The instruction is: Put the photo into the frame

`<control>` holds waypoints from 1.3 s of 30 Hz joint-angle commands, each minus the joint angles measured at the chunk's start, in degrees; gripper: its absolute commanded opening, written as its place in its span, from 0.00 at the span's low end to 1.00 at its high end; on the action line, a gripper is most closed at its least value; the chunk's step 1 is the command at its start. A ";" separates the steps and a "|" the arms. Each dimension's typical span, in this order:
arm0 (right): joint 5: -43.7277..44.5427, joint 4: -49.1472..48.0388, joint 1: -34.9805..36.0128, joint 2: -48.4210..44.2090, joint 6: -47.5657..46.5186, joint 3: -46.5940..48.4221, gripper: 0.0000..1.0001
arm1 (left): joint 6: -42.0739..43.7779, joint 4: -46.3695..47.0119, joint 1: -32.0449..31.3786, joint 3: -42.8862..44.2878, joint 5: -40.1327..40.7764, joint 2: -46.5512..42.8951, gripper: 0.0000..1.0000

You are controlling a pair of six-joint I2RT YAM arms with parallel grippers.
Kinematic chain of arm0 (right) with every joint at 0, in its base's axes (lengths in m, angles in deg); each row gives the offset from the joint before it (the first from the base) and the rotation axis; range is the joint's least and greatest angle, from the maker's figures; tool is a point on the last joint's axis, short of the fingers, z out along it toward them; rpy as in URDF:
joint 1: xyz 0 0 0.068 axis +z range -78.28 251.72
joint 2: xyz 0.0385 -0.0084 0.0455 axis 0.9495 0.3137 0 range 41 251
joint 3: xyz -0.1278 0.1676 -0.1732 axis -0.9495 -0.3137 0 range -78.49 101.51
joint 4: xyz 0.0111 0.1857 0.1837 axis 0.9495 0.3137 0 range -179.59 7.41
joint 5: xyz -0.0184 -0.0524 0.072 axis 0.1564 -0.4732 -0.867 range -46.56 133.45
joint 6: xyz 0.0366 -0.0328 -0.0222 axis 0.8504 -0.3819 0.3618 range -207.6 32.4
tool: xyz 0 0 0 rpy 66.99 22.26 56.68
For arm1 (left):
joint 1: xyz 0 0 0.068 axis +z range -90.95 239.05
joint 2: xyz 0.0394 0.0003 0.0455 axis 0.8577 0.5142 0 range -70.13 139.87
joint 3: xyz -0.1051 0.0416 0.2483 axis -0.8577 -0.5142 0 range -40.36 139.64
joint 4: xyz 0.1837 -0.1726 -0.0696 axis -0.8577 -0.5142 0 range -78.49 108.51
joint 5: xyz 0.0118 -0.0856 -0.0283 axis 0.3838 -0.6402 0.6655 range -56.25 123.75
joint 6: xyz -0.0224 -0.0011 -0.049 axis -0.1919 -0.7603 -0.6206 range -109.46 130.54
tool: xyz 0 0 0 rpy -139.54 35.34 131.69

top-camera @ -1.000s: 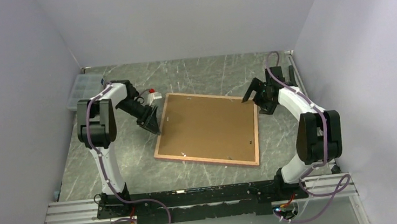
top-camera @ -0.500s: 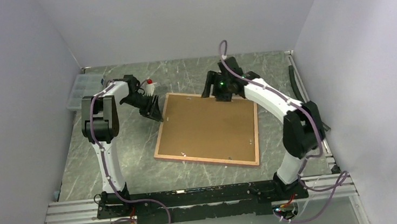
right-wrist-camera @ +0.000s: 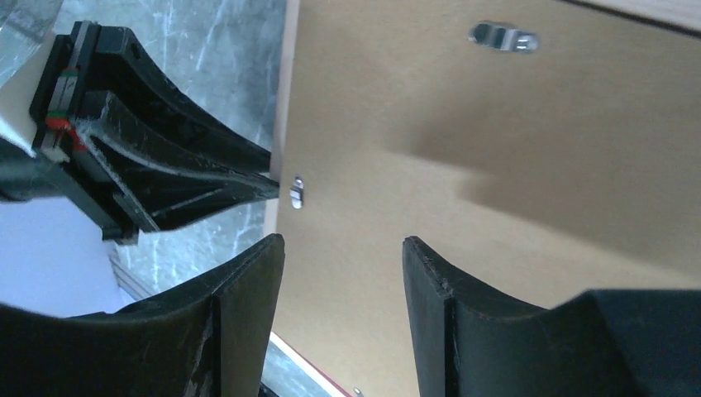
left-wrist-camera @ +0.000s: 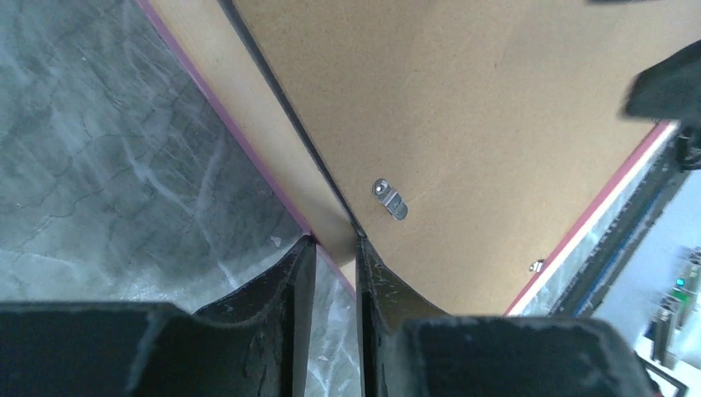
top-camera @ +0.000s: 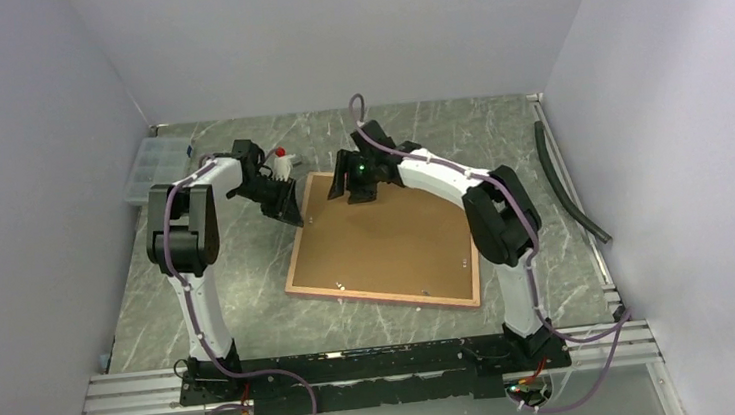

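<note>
Frame (top-camera: 381, 297) flat on the table (top-camera: 250, 288), tan back up, a thin pink edge showing round the rim, brown board (top-camera: 386, 236) filling the opening. Long axis apparently left to right, turned a little so that the right end sits nearer the bases; placed mid-table, between the two arms. Small metal clips (left-wrist-camera: 389, 198) along the inner rim, one just beyond the left fingertips. Left gripper (top-camera: 288, 204) near the middle of the frame's left side, pointing right and down at the edge. In the wrist view, fingers (left-wrist-camera: 281, 331) nearly together with only a narrow gap, the frame (left-wrist-camera: 250, 107) running into that gap with its tan rail and pink edge; whether clamped on it or merely straddling it, impossible to tell. Left arm upright from its base, elbow high at the left side, forearm bent away and then in toward that side. Right gripper (top-camera: 356, 183) over the far-left part of the board, just right of the left gripper, near it but apart. Fingers (right-wrist-camera: 248, 314) spread wide, holding nothing, bare board (right-wrist-camera: 496, 165) between them; contact with the board not visible. Right arm up from the near-right base, elbow over the frame's right edge, forearm stretched left along the far edge, a green light lit at the wrist. Further out: a clear plastic box (top-camera: 144, 167) at the table's far-left edge, a small white and red object (top-camera: 281, 157) just behind the left gripper, a black hose (top-camera: 566, 175) along the right wall.
</note>
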 commanded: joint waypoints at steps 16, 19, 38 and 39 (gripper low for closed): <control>2.09 -0.11 2.96 21.73 1.09 25.54 0.25 | 1.75 -4.18 -1.47 -4.62 -4.97 -1.47 0.17; 1.62 0.10 2.97 22.03 1.05 22.42 0.22 | 0.81 -5.01 1.98 -3.17 -6.28 -2.01 0.19; 1.61 -4.77 2.97 16.86 2.71 8.28 0.21 | 1.44 -0.64 -3.26 -8.58 -2.82 -3.25 0.54; 1.45 -4.74 2.98 16.77 2.72 8.35 0.22 | 1.50 -0.32 -3.54 -8.98 -0.90 -3.20 0.52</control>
